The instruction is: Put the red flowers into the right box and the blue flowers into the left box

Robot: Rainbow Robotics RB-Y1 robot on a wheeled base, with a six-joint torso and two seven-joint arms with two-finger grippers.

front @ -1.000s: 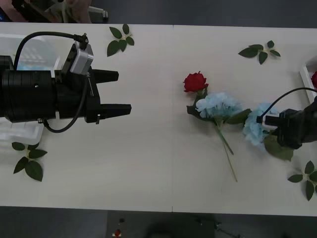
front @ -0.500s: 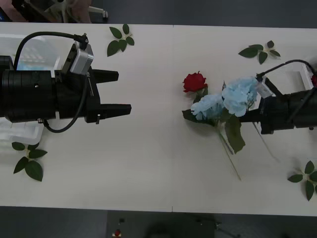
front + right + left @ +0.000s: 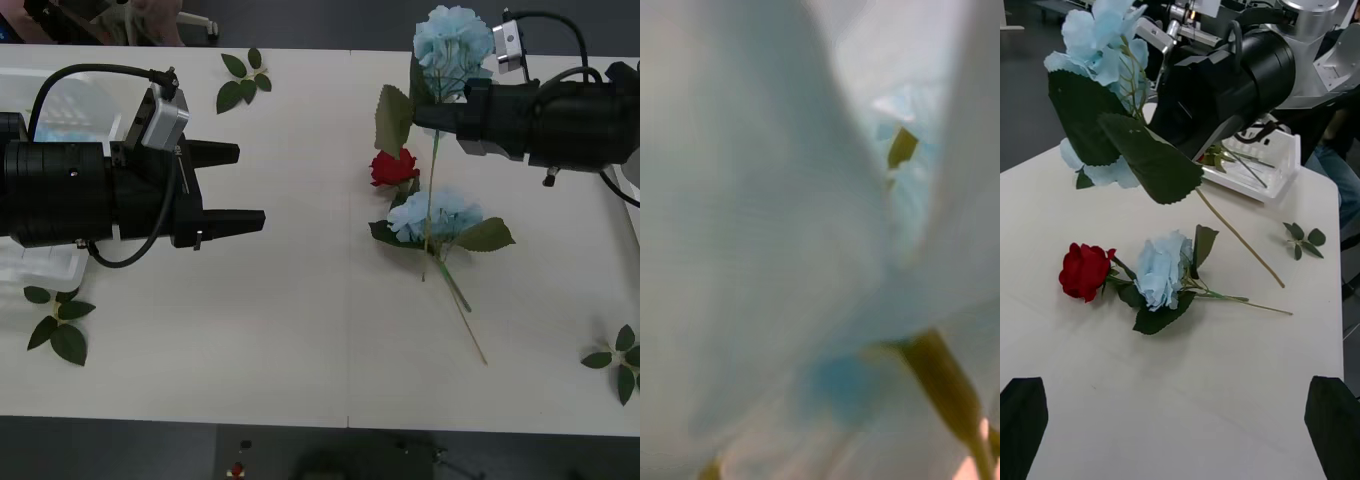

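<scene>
Your right gripper (image 3: 425, 112), in the upper right of the front view, is closed on a blue flower (image 3: 447, 38) and holds it above the table (image 3: 300, 350). Below it a red flower (image 3: 393, 167) and another blue flower (image 3: 436, 213) lie touching. Your left gripper (image 3: 250, 187), at the left, is open and holds nothing.

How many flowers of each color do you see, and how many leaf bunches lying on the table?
Red flowers: at least 2, a rose on the table and one in the right box.
Blue flowers: at least 3, one lying beside the rose, one held up by the right gripper, and blue in the left box.
Loose leaf sprigs: 4.
Total: at least 9.
</scene>
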